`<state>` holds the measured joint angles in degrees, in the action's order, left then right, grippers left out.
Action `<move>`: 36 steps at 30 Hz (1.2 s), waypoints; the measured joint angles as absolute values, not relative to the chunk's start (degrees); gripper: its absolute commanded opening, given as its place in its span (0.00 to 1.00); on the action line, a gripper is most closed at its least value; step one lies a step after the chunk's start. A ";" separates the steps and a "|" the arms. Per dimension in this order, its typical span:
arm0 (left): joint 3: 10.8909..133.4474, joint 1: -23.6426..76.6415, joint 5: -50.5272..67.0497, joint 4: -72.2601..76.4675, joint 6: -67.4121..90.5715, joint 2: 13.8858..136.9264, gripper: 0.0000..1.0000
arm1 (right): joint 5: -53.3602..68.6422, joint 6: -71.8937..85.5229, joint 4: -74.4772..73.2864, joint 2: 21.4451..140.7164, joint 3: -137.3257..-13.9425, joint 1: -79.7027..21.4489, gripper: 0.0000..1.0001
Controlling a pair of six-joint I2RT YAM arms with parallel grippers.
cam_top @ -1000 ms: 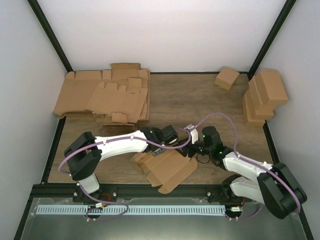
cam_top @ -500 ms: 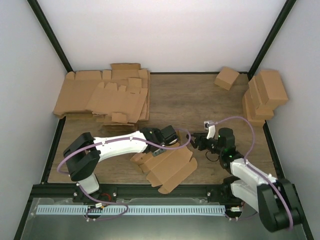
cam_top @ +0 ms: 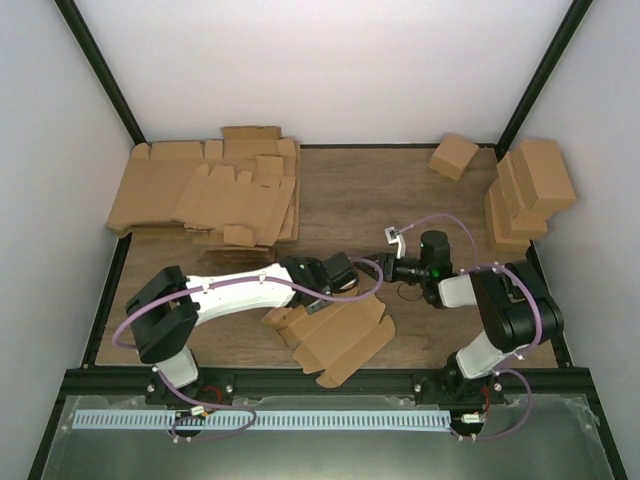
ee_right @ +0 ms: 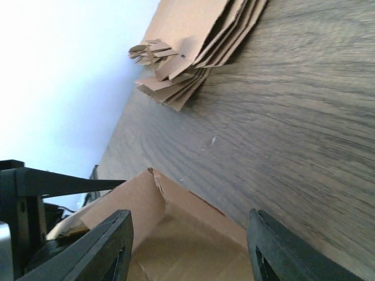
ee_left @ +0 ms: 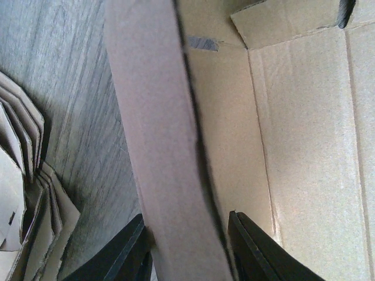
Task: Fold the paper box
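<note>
The paper box [cam_top: 340, 335] lies half folded near the table's front edge, brown cardboard with its walls partly raised. My left gripper [cam_top: 335, 275] reaches it from the left. In the left wrist view my left gripper [ee_left: 186, 218] straddles one upright wall of the box [ee_left: 158, 129], a black finger [ee_left: 120, 257] on each side of it. My right gripper [cam_top: 388, 266] hovers by the box's far right corner. In the right wrist view it [ee_right: 188, 213] stands open, with the box corner [ee_right: 158, 202] just ahead between the fingers [ee_right: 108, 246], untouched.
A stack of flat cardboard blanks [cam_top: 215, 195] fills the back left. Folded boxes [cam_top: 525, 190] are piled at the right wall, and a single one [cam_top: 453, 155] sits at the back. More flat cardboard [cam_top: 283, 318] pokes out left of the box.
The right arm pulled away to the right, then folded up, and its gripper is back near the box's far right corner. The left arm and the box have stayed put.
</note>
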<state>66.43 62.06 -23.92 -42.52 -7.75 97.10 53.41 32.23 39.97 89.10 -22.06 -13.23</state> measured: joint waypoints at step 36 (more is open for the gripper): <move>65.84 66.74 -27.38 -41.58 -8.25 97.32 0.34 | 47.29 23.99 49.32 77.45 -6.17 -22.00 0.65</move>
<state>65.84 66.74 -27.38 -41.58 -8.25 97.32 47.29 23.99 49.32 77.45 -6.17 -22.00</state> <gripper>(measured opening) 0.337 0.638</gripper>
